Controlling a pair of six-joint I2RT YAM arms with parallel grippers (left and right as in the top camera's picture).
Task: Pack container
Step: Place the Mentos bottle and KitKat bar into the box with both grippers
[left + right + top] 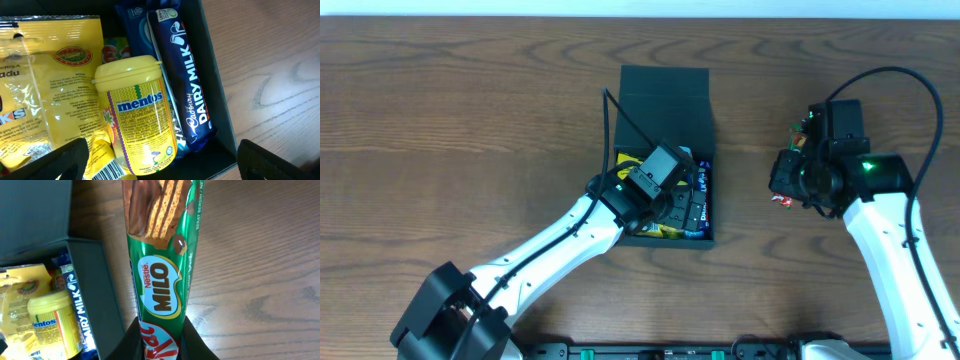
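Note:
The dark teal container [665, 95] stands at the table's middle with its flap lid open toward the back. Inside it lie a yellow Mentos tub [135, 115], a blue Dairy Milk bar [185, 75] and a yellow snack bag [45, 75]. My left gripper [162, 167] is open and empty just above the box's contents, with one finger on each side of the Mentos tub. My right gripper [160, 342] is shut on a green Milo KitKat packet [160, 270] and holds it above the table to the right of the container's wall [95, 295].
The wooden table [470, 120] stretches bare to the left and far right of the box. My left arm [550, 245] reaches in from the front left, my right arm [890, 240] from the front right.

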